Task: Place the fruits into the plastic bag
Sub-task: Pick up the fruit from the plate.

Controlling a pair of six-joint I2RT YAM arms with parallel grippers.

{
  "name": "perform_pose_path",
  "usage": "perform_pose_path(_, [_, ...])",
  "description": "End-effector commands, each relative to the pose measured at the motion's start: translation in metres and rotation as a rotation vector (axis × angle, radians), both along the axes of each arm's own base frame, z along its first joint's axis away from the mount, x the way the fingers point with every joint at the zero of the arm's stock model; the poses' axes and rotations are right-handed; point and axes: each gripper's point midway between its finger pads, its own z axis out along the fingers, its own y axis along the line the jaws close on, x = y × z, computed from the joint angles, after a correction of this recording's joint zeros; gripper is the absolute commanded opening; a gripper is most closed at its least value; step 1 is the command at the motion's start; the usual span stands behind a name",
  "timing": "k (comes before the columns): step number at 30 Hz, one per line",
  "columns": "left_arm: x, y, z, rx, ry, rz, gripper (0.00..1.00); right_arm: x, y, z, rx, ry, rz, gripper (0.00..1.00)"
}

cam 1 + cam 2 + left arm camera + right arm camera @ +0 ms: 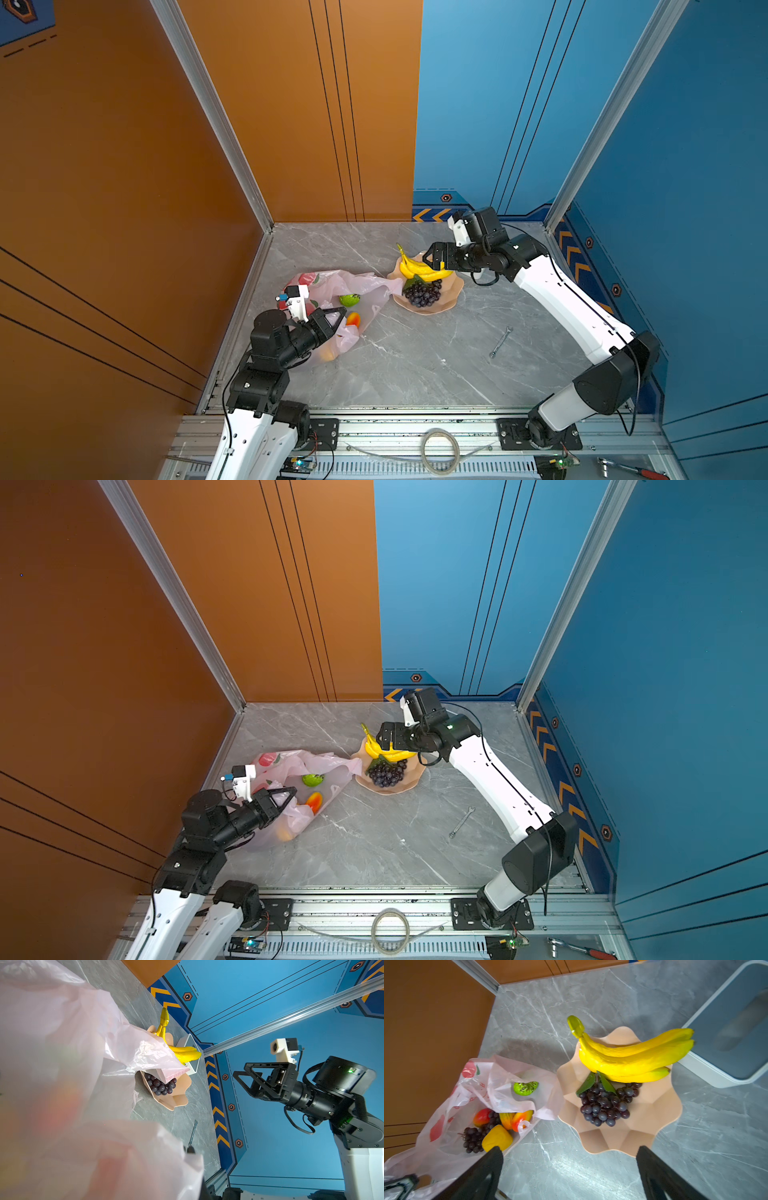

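Near the table's [415, 365] left edge, the left gripper [343, 310] is clamped on the plastic bag [365, 286], which stretches toward the plate [451, 297] farther back, where the right gripper [431, 259] hovers, jaws wide apart, over bananas [419, 270] lying stem toward the far edge, tips toward the right edge.

Robotics lab cell here: aluminium frame posts [218, 124], printed orange panels [104, 166] and blue panels [685, 166], marble-look tabletop [415, 374], arms bolted to a rail [415, 428] at six o'clock, spanner [500, 341] lying loose.
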Motion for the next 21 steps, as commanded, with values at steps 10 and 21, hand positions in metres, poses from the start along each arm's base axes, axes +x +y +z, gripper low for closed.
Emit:
perform_pose_path(10, [0.002, 0.001, 0.0, 0.005, -0.011, -0.003, 0.0, 0.021, -0.001, -0.045, -0.231, -0.024, 0.163, 0.99])
perform_pose_path(21, [0.002, 0.001, -0.001, 0.009, -0.009, -0.004, 0.0, 0.052, 0.019, -0.077, -0.472, -0.044, 0.325, 1.0])
